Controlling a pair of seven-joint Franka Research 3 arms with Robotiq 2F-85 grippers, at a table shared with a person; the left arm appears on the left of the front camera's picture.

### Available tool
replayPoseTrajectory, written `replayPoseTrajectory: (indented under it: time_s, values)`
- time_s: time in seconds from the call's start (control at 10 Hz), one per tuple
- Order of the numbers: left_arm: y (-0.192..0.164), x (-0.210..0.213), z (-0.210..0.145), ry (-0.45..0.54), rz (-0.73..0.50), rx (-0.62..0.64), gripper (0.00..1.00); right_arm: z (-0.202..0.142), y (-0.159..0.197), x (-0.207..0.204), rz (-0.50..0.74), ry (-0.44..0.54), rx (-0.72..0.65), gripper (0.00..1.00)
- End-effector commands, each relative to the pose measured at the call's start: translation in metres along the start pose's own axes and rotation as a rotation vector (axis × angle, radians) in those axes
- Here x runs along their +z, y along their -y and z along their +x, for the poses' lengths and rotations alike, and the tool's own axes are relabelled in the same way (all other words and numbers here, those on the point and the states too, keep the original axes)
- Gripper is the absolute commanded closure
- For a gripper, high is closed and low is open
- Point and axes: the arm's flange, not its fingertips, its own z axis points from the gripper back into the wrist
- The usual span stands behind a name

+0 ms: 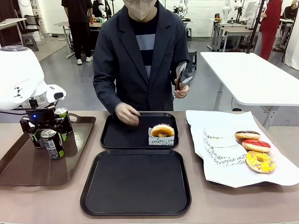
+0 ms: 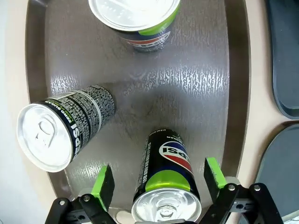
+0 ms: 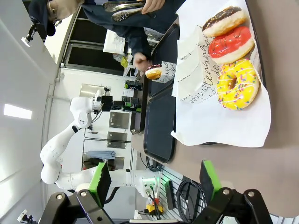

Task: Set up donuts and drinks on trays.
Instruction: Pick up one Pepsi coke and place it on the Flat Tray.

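Front view first: the left claw (image 1: 46, 127) is down among 3 cans (image 1: 53, 143) standing on the brown tray (image 1: 28, 172) at the left of the tabletop (image 1: 56, 205). From this side I cannot tell how its jaws stand. In the middle lie 2 black trays, one behind the other. The near black tray (image 1: 135, 183) is bare. The far black tray (image 1: 121, 135) carries 1 sleeved donut (image 1: 162, 132) at its near right corner. A person's hand (image 1: 127, 113) rests on that tray's far edge, and the other hand (image 1: 181, 91) holds tongs (image 1: 180, 74) up at chest height. To the right, a white paper (image 1: 219, 158) bears 3 more in a row: chocolate donut (image 1: 247, 135), red donut (image 1: 256, 145), yellow donut (image 1: 259, 162).

Over to the left wrist view: the claw is spread, its green pads (image 2: 103, 185) standing on either side of 1 upright can, with a gap showing on both sides. A 2nd can sits to the picture's left and a 3rd at the top edge, all on the brown tray.

Right wrist view now: the right claw (image 3: 154, 179) hangs spread wide, nothing between its pads, well apart from the paper with the 3 donuts. The sleeved donut sits on the black tray beyond them.
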Motion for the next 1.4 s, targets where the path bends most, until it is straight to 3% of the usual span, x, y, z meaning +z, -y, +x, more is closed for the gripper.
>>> replayPoseTrajectory:
  time_s: [0.0,0.3,0.4,0.5,0.6,0.8,0.9,1.1,1.3]
  values:
    - [0.001,-0.003,0.001,-0.005,-0.002,0.005,0.0,0.0,0.0,0.001,0.01,0.005,0.015,0.0]
    - [0.0,-0.004,0.0,-0.021,-0.025,0.004,0.0,0.0,0.0,0.001,0.01,0.005,0.015,0.0]
    - [0.0,-0.004,0.0,-0.023,-0.046,0.004,0.49,0.0,0.0,0.001,0.01,0.005,0.015,0.0]
    - [0.001,-0.004,0.0,-0.03,-0.049,0.009,0.57,0.0,0.0,0.001,0.01,0.005,0.015,0.0]
    - [0.001,-0.003,0.0,-0.039,-0.052,0.011,1.0,0.0,0.0,0.001,0.01,0.005,0.015,0.0]
    - [0.0,-0.002,0.0,-0.055,-0.056,0.02,1.0,0.0,0.0,0.001,0.01,0.005,0.015,0.0]
    - [0.0,-0.001,0.001,-0.067,-0.051,0.025,0.82,0.0,0.0,0.001,0.01,0.005,0.015,0.0]
    - [0.001,0.008,0.001,-0.055,-0.045,0.018,1.0,0.0,0.0,0.001,0.01,0.005,0.015,0.0]
    - [0.002,0.05,-0.004,-0.037,-0.069,0.006,1.0,0.0,0.0,0.001,0.01,0.005,0.015,0.0]
